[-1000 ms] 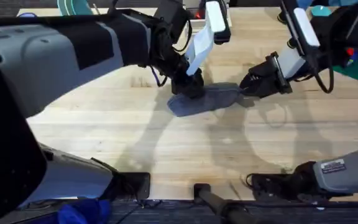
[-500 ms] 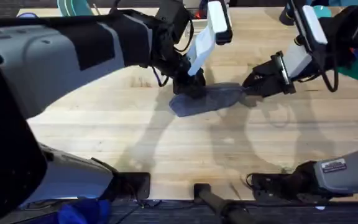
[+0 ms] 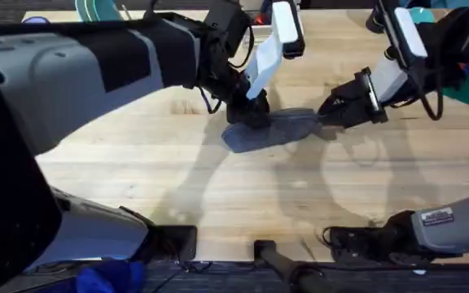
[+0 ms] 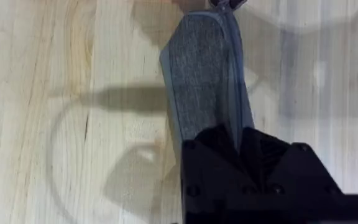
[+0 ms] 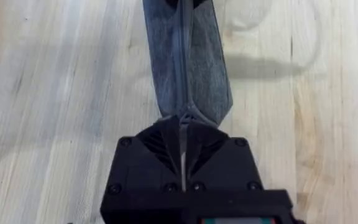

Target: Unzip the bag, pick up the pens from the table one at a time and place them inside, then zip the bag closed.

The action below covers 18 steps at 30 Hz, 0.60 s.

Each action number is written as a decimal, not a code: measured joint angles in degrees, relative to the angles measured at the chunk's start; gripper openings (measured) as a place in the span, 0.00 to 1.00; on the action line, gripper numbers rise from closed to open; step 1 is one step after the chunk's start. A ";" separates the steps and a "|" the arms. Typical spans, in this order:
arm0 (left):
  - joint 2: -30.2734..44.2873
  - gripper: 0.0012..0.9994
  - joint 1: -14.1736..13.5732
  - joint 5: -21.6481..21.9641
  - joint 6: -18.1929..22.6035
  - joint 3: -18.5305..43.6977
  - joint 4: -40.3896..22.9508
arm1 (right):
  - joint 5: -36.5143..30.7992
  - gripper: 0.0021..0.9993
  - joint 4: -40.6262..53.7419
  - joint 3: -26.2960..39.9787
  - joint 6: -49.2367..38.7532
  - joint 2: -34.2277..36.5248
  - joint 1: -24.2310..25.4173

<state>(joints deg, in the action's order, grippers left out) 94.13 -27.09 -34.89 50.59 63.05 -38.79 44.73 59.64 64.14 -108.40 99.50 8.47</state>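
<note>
Left gripper (image 3: 249,114): pinched on the left end of the bag (image 3: 269,130); your left wrist view shows the black fingers pressed together over the fabric, with the zipper line running away from them.
Right gripper (image 3: 326,114): fingers pressed together at the bag's right end; in the right wrist view the fabric tapers into the closed jaws right where the zipper track ends, so you likely have the pull or the cloth beside it, which one I cannot tell.
Bag position: held up off the surface (image 3: 243,195) near the middle, long axis running between your two grippers, stretched lightly between them.
Zipper state: looks shut along the length you can see; whether pens are inside is hidden.
Pens: I can't tell where they are.
Risk, slip: if the right gripper holds only cloth, not the pull, drawing along the track will drag the whole bag instead of moving the slider.
Risk, anchor: if your left pinch is shallow, the fabric may slide out once tension rises.
Risk, lift: pulling upward instead of along the track could fold the bag and jam the slider.
</note>
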 joint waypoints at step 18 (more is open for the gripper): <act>0.00 0.04 -0.42 -0.46 0.00 0.00 -0.10 | -6.58 0.03 0.06 0.05 4.52 0.00 -0.04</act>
<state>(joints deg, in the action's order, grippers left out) 94.13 -27.51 -35.35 50.59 63.05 -38.88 38.15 59.70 64.19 -103.88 99.50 8.43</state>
